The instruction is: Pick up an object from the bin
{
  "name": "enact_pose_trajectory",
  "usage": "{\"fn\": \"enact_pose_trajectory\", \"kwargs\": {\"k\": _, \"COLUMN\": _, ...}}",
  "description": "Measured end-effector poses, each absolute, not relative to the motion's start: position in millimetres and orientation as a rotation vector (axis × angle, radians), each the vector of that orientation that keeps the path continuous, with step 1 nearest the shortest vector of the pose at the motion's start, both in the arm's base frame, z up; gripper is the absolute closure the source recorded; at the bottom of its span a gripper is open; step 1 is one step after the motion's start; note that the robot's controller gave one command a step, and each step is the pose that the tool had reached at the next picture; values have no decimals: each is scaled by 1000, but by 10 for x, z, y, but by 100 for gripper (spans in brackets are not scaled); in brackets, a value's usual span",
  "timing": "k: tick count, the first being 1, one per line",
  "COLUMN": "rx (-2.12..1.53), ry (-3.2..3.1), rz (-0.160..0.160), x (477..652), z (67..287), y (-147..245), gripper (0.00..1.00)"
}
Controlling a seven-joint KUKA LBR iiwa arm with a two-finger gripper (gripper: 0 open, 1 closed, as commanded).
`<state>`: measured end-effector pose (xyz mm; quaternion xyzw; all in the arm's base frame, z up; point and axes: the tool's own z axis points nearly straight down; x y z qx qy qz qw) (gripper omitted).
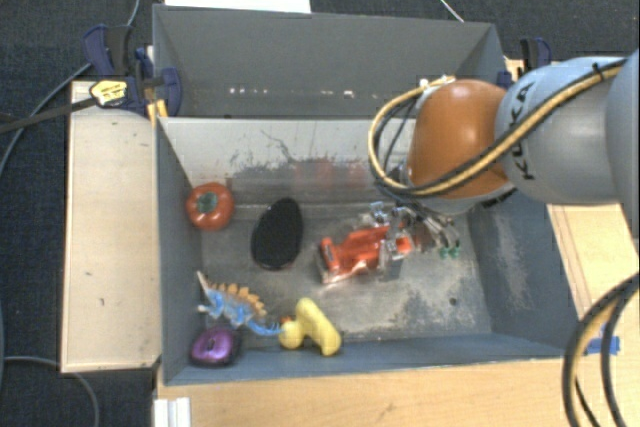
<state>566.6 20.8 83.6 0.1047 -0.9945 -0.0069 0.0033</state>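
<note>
1. On my feed, a red tomato [209,205] with a green stalk sits against the left wall of the bin [320,65].
2. A black oval thing [277,233] lies just right of the tomato, apart from it.
3. A spiny blue and yellow toy creature [235,303] lies stretched out near the front left corner.
4. A round purple thing [213,347] rests in that corner, just beside the creature.
5. A chunky yellow thing [312,327] lies by the front wall, at the creature's right end.
</note>
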Motion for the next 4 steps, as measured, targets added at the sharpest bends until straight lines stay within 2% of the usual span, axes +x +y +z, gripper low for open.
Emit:
{"fn": "enact_pose_trajectory", "kwargs": {"k": 2, "rx": 326, "ry": -3117, "rz": -20, "x": 5665, "z": 976, "y": 202, "gripper": 100}}
{"fn": "enact_pose_trajectory", "kwargs": {"k": 4, "rx": 323, "ry": -3119, "rz": -21, "x": 5663, "z": 1014, "y": 203, "gripper": 100}}
